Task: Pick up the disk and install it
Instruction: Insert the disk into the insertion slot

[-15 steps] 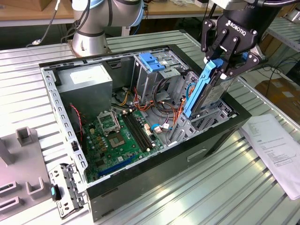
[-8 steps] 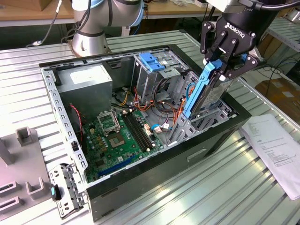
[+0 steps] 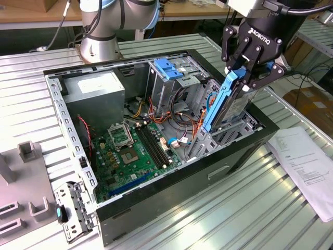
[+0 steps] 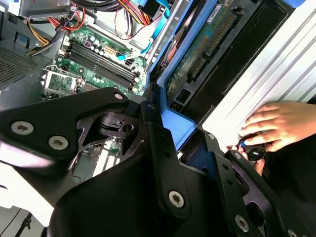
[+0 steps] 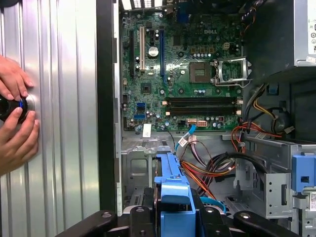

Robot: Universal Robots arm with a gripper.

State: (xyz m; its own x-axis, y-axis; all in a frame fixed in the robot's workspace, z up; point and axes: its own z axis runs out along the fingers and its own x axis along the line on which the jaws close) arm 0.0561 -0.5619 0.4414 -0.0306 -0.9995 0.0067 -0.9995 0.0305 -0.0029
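My gripper [image 3: 248, 78] is shut on the disk [image 3: 235, 104], a silver-grey drive framed by a bright blue carrier rail. The disk stands steeply tilted on edge, its lower end down inside the open computer case [image 3: 208, 174] at the exterior view's right, beside the grey drive cage [image 3: 171, 86] with the blue handle. In the second wrist view the disk's blue rail and green circuit side [image 4: 197, 49] run away from the black fingers [image 4: 160, 148]. In the first wrist view the blue carrier [image 5: 173, 192] sits between the fingers over the case's bay.
The case holds a green motherboard [image 3: 135, 151], a power supply [image 3: 96, 94] and loose cables [image 3: 182, 112]. A person's hands [image 5: 15, 118] hold a small black knob on the ribbed metal table beside the case. A paper sheet [image 3: 307, 161] and grey fixtures [image 3: 26, 156] lie on the table.
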